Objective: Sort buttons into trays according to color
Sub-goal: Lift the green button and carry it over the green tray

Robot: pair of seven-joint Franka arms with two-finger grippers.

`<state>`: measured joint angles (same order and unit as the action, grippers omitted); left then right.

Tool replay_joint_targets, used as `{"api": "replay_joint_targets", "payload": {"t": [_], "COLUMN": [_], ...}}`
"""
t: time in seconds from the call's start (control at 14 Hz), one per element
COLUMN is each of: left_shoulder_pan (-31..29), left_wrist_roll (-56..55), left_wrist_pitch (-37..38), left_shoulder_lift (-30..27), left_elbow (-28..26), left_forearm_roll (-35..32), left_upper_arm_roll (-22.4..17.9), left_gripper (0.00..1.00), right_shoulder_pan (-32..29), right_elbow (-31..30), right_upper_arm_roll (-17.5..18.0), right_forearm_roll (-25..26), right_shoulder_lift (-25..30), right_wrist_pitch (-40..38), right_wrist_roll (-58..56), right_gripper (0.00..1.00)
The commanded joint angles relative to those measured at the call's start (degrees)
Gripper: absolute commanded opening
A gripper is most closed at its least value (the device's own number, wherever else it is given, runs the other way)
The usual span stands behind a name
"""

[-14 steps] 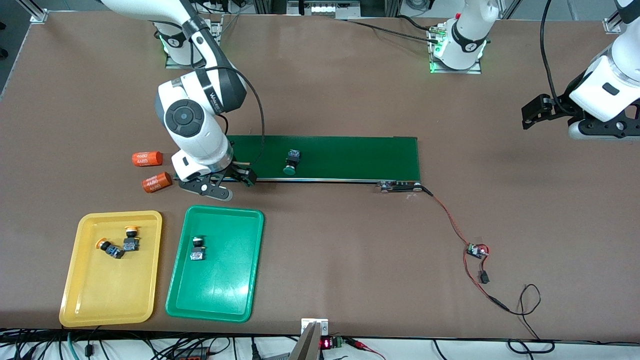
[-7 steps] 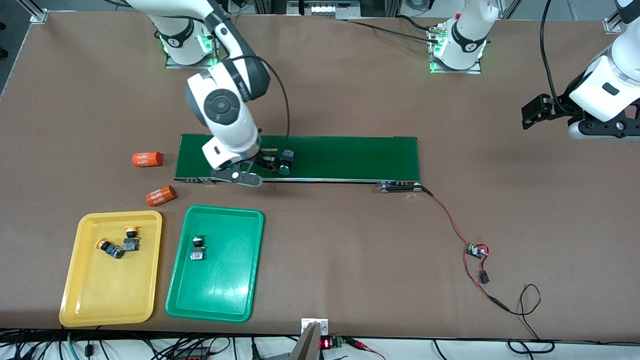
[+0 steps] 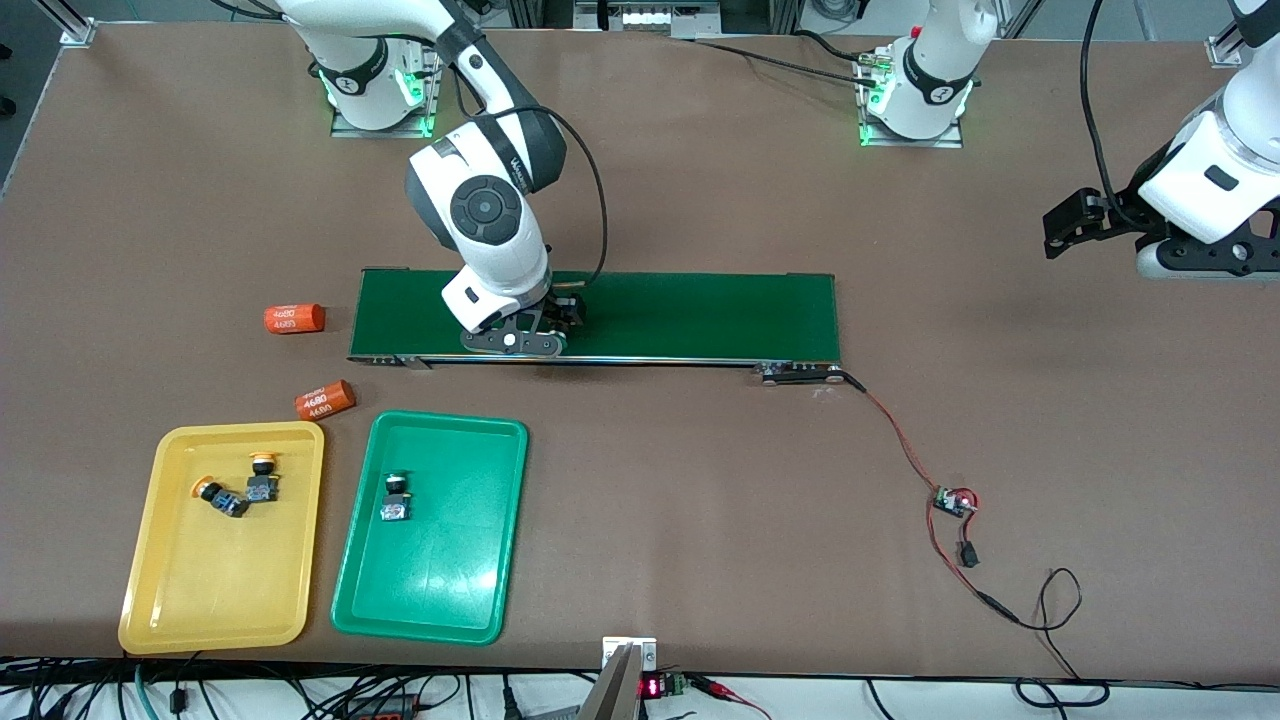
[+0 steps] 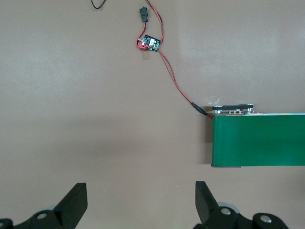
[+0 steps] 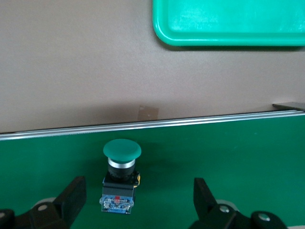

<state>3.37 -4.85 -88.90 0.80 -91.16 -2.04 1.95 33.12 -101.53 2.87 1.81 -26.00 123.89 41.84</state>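
From the front, my right end effector [image 3: 540, 325] hung low over the dark green conveyor belt [image 3: 700, 315], toward the right arm's end of the counter [image 3: 700, 520], and my wrist hid whatever lay under it. My left end effector [image 3: 1065, 225] waited over bare counter at the left arm's end, well apart from everything. The yellow tray [image 3: 225, 600] held two yellow-capped buttons [image 3: 262, 478] [image 3: 218, 496], close together, and the green tray [image 3: 440, 590] beside it held one green-capped button [image 3: 397, 497]. Two orange cylinders printed "4680" [image 3: 294, 318] [image 3: 325, 398] lay near the belt's end. In my left wrist view, my left fingers [image 4: 76, 202] stood wide apart with nothing between them, above bare counter, with the belt's end and a small circuit board on red wires [image 4: 149, 43] in sight. In my right wrist view, my right fingers [image 5: 74, 193] were spread wide on either side of the last green-capped button [image 5: 121, 174], which lay on the belt without touching them.
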Motion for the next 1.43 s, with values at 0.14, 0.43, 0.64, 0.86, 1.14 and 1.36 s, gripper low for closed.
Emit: {"api": "replay_joint_targets", "payload": {"t": [0.14,0.43,0.64,0.86,1.14,1.36], "left_shoulder_pan": [-0.12,-0.12,-0.03,-0.03,-0.11,-0.12], "left_wrist_roll": [1.25,1.25,1.25,1.25,1.25,1.25], "left_wrist_pitch": [0.92,0.92,0.92,1.10,1.27,1.45], "left_shoulder_lift": [-0.10,-0.18,-0.10,-0.18,-0.18,-0.18], "left_elbow": [0.81,0.89,0.89,0.89,0.89,0.81], "left_forearm_roll": [-0.69,-0.69,-0.60,-0.60,-0.51,-0.51], "left_upper_arm_roll": [0.24,0.33,0.33,0.33,0.25,0.25], "left_gripper": [1.00,1.00,1.00,1.00,1.00,1.00], "right_shoulder_pan": [0.10,0.10,-0.07,-0.43,-0.78,-2.61], "right_elbow": [-0.60,-0.68,-0.68,-0.68,0.45,8.25], "right_upper_arm_roll": [-0.14,-0.14,-0.23,-0.40,-2.07,-4.62], "right_forearm_roll": [-0.40,-0.40,-0.23,-0.31,-0.49,-0.40], "right_shoulder_lift": [-2.20,-3.70,-4.67,-5.20,-2.84,-2.82], "right_wrist_pitch": [2.23,3.90,4.78,4.96,3.03,-1.36], "right_wrist_roll": [-0.97,-0.97,-1.15,-2.99,-3.52,-8.15], "right_gripper": [1.00,1.00,0.87,0.17,0.00,0.00]}}
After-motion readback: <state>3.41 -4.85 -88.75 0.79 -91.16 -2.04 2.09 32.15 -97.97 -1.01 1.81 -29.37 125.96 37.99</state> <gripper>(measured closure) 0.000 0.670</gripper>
